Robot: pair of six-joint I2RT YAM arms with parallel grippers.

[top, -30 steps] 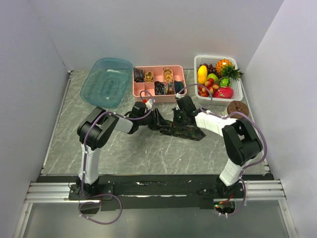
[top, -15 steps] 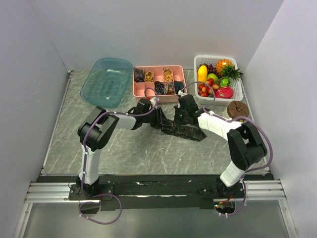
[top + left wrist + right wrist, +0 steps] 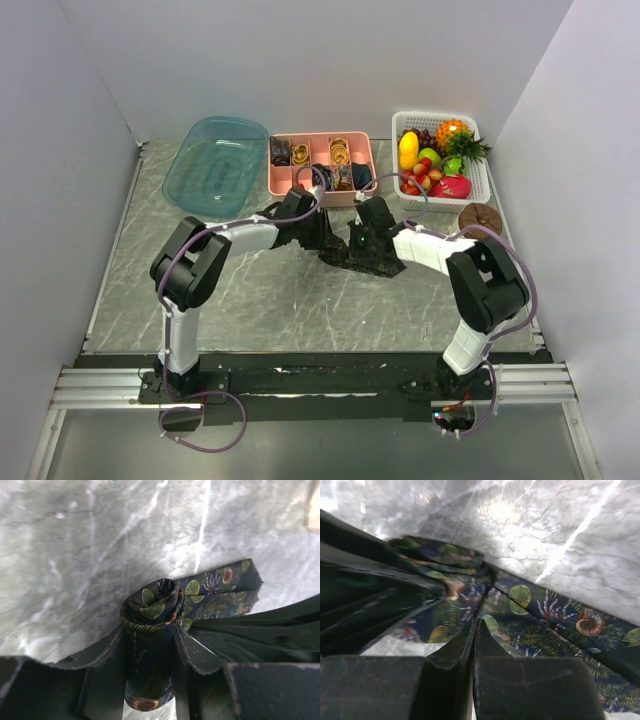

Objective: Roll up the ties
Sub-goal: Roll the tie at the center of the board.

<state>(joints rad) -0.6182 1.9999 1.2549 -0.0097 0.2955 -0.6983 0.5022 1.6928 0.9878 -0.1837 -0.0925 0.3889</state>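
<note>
Honestly, with my left fingers (image 3: 200, 655) clamped on the coiled tie (image 3: 150, 605) and right fingers (image 3: 447, 652) shut over its tail, one tug could unwind it.

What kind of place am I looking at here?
Probably a robot lab's test booth: plain white walls box in a marble-patterned table, two arms are bolted to a metal rail, and props like a fruit basket stand by.
</note>
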